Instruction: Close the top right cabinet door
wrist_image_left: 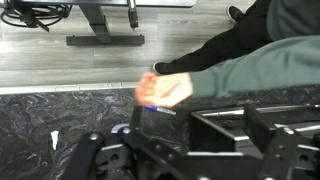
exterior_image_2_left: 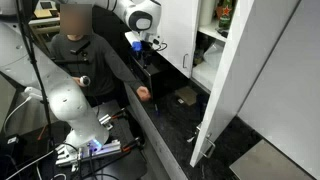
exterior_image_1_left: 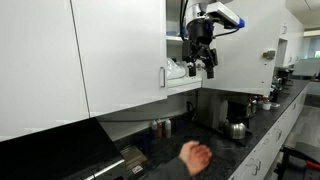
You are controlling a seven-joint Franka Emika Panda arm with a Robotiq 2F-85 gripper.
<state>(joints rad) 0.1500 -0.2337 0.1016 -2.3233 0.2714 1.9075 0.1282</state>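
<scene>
The top right cabinet door (exterior_image_2_left: 245,70) is a tall glossy white panel and stands swung open. Its short silver handle (exterior_image_2_left: 196,140) is near the lower edge. It also shows in an exterior view (exterior_image_1_left: 125,55), with its handle (exterior_image_1_left: 165,77) at the free edge. My gripper (exterior_image_1_left: 202,68) hangs in front of the open cabinet, well away from the door's free edge, and seems not to touch it. Its jaws look open and empty. It also shows in an exterior view (exterior_image_2_left: 141,52). In the wrist view my gripper (wrist_image_left: 205,135) points down at the black counter.
A standing person (exterior_image_2_left: 75,45) reaches a hand (wrist_image_left: 165,90) over the black countertop (exterior_image_1_left: 215,145) below my gripper. A coffee machine (exterior_image_1_left: 238,108) and a kettle (exterior_image_1_left: 237,129) stand on the counter. The open cabinet shelves (exterior_image_2_left: 212,45) hold items.
</scene>
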